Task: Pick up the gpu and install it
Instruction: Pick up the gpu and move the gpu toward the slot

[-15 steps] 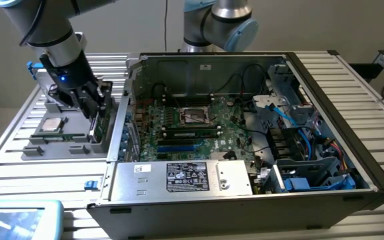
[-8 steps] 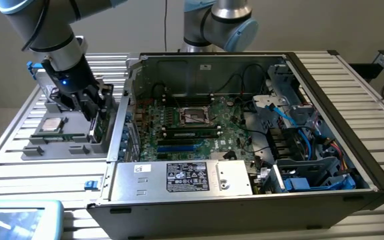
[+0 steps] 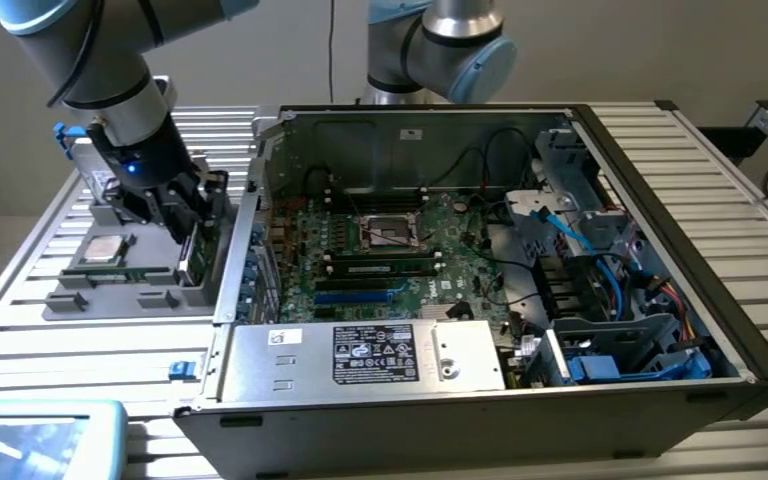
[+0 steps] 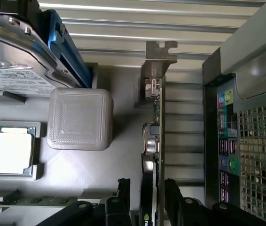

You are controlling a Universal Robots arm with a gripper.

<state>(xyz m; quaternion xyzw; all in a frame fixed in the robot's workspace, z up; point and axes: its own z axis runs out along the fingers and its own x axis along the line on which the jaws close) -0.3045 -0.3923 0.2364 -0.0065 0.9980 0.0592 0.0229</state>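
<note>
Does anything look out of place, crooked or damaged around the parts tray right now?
Nothing stands out. The gpu stands upright on edge in its slot in the gray tray, with the open gripper straddling it. The processor lies flat in its recess and the hard drive sits in its holder.

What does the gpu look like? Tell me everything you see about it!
The gpu is a short green circuit card with a black cooler on one face and a silver metal bracket at one end. It stands on edge in a slot of the gray tray. The open end effector straddles it, one finger on each side.
</note>
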